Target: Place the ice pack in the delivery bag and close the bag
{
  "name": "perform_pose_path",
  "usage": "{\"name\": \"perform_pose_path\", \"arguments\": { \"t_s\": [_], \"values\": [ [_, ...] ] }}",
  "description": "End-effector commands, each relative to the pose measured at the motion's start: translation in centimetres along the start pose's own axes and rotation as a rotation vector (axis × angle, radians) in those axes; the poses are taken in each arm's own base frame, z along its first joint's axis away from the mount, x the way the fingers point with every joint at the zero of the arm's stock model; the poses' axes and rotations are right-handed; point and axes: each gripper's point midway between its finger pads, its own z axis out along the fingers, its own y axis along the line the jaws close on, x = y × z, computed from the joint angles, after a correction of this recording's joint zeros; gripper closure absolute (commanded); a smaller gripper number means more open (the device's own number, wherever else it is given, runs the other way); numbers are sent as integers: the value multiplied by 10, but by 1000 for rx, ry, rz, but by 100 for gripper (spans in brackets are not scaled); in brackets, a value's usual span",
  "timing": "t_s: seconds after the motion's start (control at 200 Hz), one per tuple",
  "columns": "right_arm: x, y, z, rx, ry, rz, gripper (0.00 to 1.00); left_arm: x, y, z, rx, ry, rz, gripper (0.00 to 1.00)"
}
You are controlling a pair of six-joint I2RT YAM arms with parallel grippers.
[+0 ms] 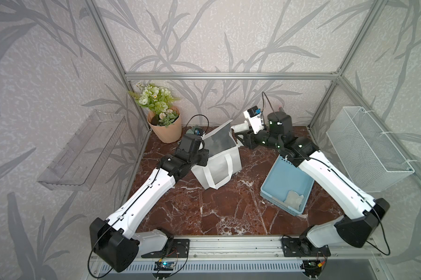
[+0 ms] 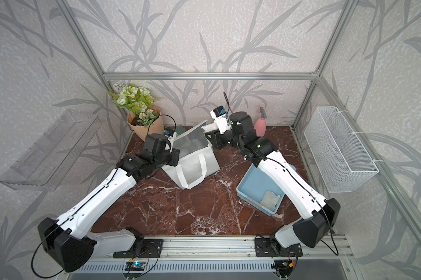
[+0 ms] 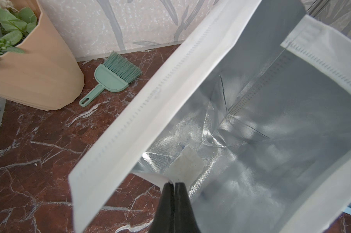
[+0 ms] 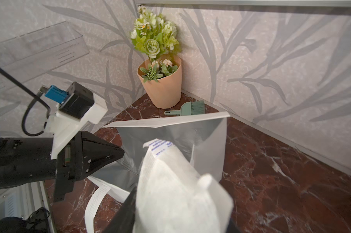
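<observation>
**While the Mouth Is Pinned Open, the Ice Pack Hangs Just Outside the Rim**

Since the left gripper (image 3: 173, 184) has its jaws pressed together on a fold of the left side rim of the delivery bag (image 1: 219, 167), the foil-lined mouth gapes toward the right arm. The right gripper (image 1: 244, 138) is pinching the ice pack (image 4: 176, 181) by one end. The pack juts out in front of the jaws, raised off the marble table (image 1: 229, 208) just beside the bag's upright flap lid (image 4: 170, 131). It is not yet over the opening. A pale, pack-like lump (image 3: 187, 164) already lies on the bag's foil floor, and another sits in the blue tray (image 1: 275, 189).

The step in hand looks like the carry over the rim. To do it well, the pack's free end should go in first, above the side wall and clear of the flap, which leans over part of the mouth and could catch the soft corner. The pack should go well below the rim before the jaws spread, so it drops onto the foil rather than folding over the edge. The left pinch should hold steady, because the fabric wall is limp and would sag shut if released or pushed. The loop handle (image 1: 225, 169) on the front is a snag risk only if the arm comes in low.
</observation>
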Motion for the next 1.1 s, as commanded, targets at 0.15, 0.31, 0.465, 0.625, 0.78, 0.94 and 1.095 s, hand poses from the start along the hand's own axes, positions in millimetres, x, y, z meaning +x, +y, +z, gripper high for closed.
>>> {"name": "perform_pose_path", "arguments": {
  "t_s": [0.15, 0.31, 0.465, 0.625, 0.78, 0.94, 1.095],
  "values": [
    [-1, 31, 54, -165, 44, -240, 62, -3, 3, -7, 18, -18, -35, 100],
    [40, 36, 61, -170, 148, -307, 63, -4, 12, -6, 0, -15, -55, 100],
    [77, 57, 51, -176, 236, -366, 62, -9, 28, -4, -23, -13, -85, 100],
    [113, 88, 36, -251, 366, -313, 62, -18, 33, -5, -21, -24, -76, 100],
    [120, 104, 24, -284, 412, -236, 60, -20, 28, -7, 13, -35, -65, 100],
    [102, 92, 33, -197, 382, -253, 60, -20, 19, -10, 66, -58, -68, 100],
    [113, 72, 66, -117, 460, -294, 61, -17, 16, -9, 89, -59, -83, 100]
  ]
}}
